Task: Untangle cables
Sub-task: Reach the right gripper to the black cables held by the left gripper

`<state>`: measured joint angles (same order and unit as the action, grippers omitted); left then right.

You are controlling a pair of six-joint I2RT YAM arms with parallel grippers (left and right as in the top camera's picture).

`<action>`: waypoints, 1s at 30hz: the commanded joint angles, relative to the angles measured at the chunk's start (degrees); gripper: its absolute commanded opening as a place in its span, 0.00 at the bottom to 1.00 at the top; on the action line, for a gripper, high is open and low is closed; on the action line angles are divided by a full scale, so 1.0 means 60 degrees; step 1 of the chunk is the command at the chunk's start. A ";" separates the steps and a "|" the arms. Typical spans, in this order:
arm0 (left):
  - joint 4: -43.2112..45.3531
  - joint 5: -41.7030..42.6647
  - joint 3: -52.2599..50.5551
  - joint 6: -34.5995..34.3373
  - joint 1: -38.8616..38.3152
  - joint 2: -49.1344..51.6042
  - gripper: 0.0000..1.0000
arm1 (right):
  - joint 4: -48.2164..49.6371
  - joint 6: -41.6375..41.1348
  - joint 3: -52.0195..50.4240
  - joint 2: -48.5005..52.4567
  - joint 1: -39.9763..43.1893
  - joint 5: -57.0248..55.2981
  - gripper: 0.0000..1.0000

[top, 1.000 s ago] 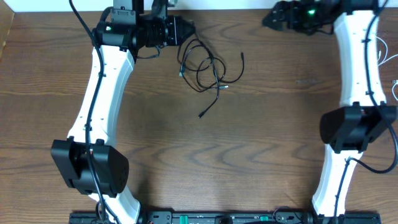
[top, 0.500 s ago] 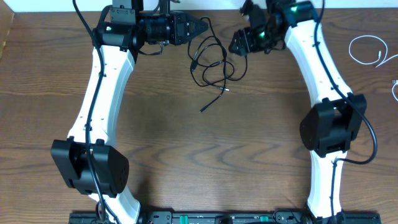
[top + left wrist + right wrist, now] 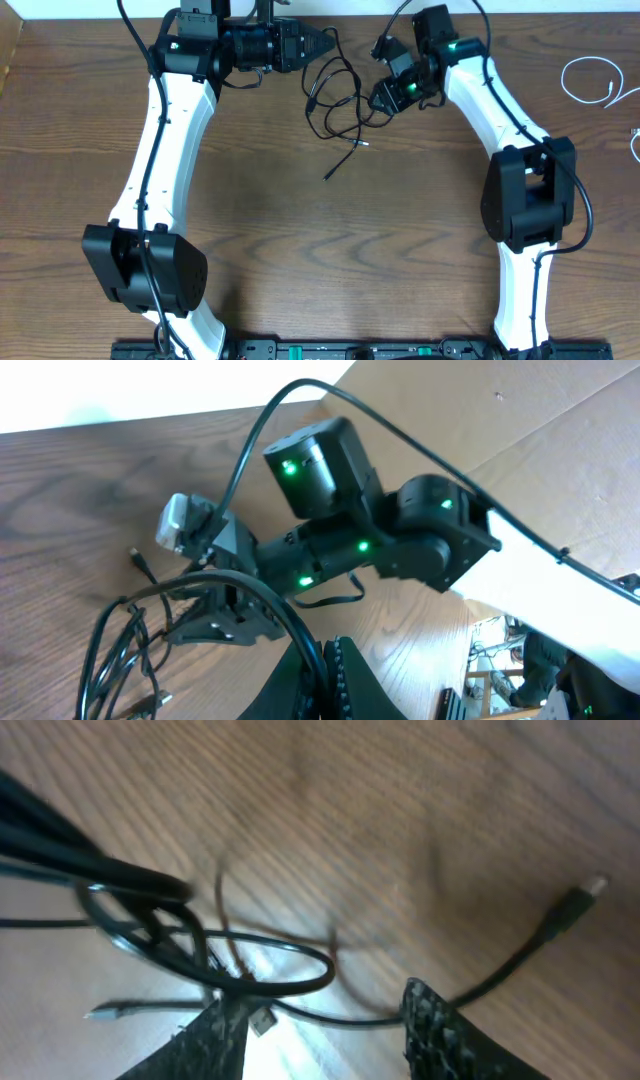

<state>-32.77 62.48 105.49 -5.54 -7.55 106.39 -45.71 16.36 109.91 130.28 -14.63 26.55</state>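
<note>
At the far side of the table point(image 3: 300, 250), left of centre, the left gripper point(image 3: 326, 45) is clenching tight on a strand of the black cables point(image 3: 338, 105). Their tangle is hanging in loose loops just right of it and a little nearer, with one plug end trailing toward the near side. The right gripper point(image 3: 380, 97) is hovering at the tangle's right edge, jaws standing apart, a strand passing between its fingers point(image 3: 440, 1020) but nothing pinched. Far off right, a white cable point(image 3: 563, 82) is lying coiled, well apart.

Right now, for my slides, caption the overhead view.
Left gripper shut on the black cables; right gripper open beside the tangle, over a wooden table.
</note>
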 commanded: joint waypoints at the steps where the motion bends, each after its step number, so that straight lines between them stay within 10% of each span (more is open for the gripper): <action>1: 0.0055 0.0153 0.0084 0.0091 0.0040 -0.0259 0.07 | 0.0554 0.0255 -0.0492 0.0029 -0.0197 0.0127 0.45; 17: 0.0044 0.0153 0.0084 0.0087 0.0040 -0.0259 0.08 | 0.4710 -0.0364 -0.1963 0.0029 -0.0816 -0.0441 0.47; 22: -0.0025 0.0142 0.0084 0.0091 0.0040 -0.0259 0.08 | 0.5224 -0.0368 -0.2204 0.0029 -0.0871 -0.0444 0.01; 30: -0.1118 -0.2535 0.0084 0.0095 0.0040 -0.0259 0.07 | 0.4291 -0.1384 -0.2200 -0.0586 -0.0404 -0.0433 0.01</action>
<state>-37.34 56.60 105.49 -5.58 -7.55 106.39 -18.06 11.57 97.03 130.26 -18.94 23.75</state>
